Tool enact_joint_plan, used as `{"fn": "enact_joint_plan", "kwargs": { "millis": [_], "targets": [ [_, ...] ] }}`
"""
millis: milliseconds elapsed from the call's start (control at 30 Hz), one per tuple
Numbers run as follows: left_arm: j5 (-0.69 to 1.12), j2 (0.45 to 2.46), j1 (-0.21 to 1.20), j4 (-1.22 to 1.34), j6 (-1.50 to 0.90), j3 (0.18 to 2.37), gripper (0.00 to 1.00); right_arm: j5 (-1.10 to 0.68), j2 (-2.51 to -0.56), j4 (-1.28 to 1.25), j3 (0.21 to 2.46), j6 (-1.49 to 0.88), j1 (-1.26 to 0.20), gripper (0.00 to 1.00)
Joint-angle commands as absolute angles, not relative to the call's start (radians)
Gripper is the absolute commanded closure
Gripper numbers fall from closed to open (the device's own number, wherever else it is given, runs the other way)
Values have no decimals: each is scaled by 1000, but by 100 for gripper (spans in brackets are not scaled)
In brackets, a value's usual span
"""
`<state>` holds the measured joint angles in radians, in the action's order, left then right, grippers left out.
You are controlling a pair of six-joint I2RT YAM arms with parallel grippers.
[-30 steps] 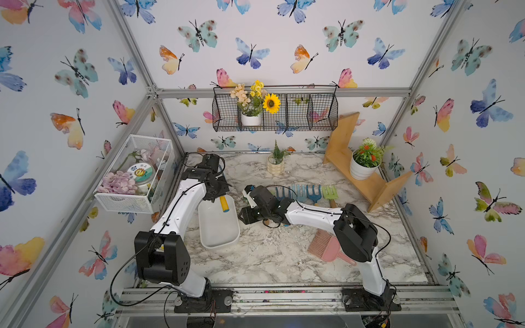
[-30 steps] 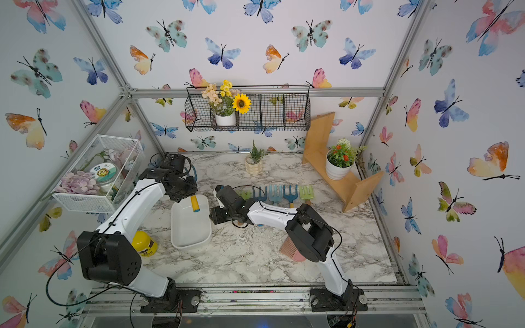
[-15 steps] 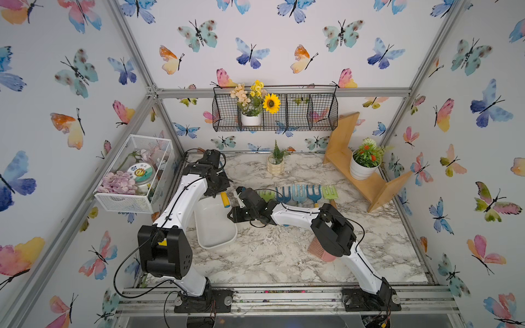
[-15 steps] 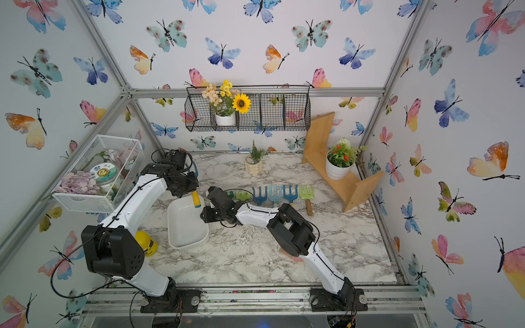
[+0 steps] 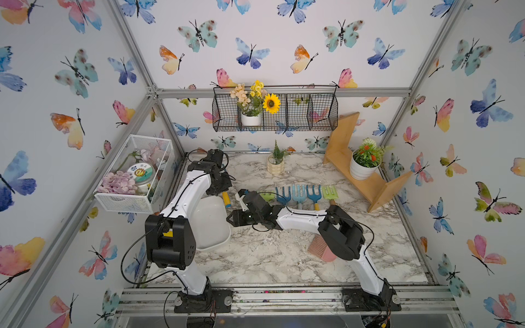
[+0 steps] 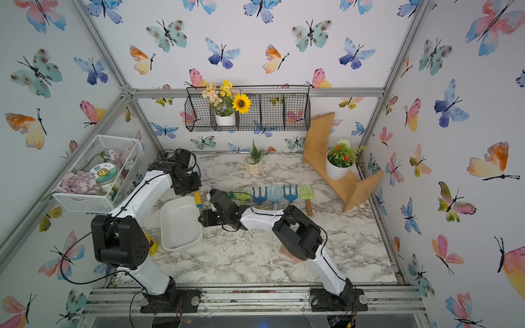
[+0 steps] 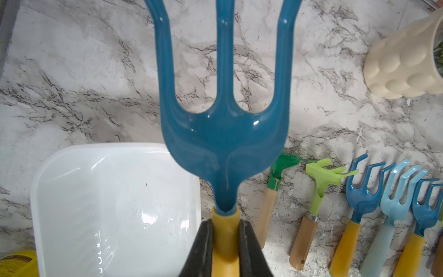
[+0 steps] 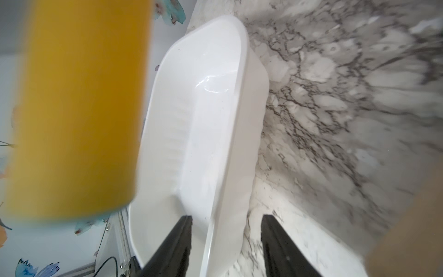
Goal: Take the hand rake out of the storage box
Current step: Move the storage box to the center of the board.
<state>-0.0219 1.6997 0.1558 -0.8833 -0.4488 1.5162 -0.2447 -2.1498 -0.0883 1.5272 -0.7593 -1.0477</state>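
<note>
now: left gripper (image 7: 225, 231) clenched on yellow handle of hand rake (image 7: 223, 134), held over far end of storage box (image 7: 115, 146); tines point far, over marble tabletop (image 7: 72, 84). right gripper (image 8: 226, 230) released, jaws straddling box's right rim, not pinching. to do well: raise straight, get handle end clear of rim before swinging right toward row of tools (image 7: 359, 203); steady box if it drags. rake head glossy blue, three rounded prongs; handle smooth. box slick white plastic, rounded corners, ribbed floor.
</note>
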Motion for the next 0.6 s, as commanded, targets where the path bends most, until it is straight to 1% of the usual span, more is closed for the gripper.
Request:
{"fn": "enact_joint_plan", "kwargs": {
  "millis": [0, 133, 267, 367, 567],
  "targets": [
    [-16, 1737, 187, -902, -418, 1552, 89, -154, -2014, -22, 1447, -658, -1025, 46],
    [-27, 1772, 215, -896, -411, 1550, 89, -110, -1900, 61, 1344, -619, -975, 46],
    [-60, 1822, 256, -860, -350, 1539, 89, -88, -1798, 72, 1261, -606, -918, 45],
    [-83, 1861, 263, -839, -311, 1538, 90, -94, -1753, 80, 1240, -599, -879, 45],
    [-96, 1893, 264, -795, -263, 1498, 90, -84, -1715, 108, 1235, -578, -856, 45]
  ]
}}
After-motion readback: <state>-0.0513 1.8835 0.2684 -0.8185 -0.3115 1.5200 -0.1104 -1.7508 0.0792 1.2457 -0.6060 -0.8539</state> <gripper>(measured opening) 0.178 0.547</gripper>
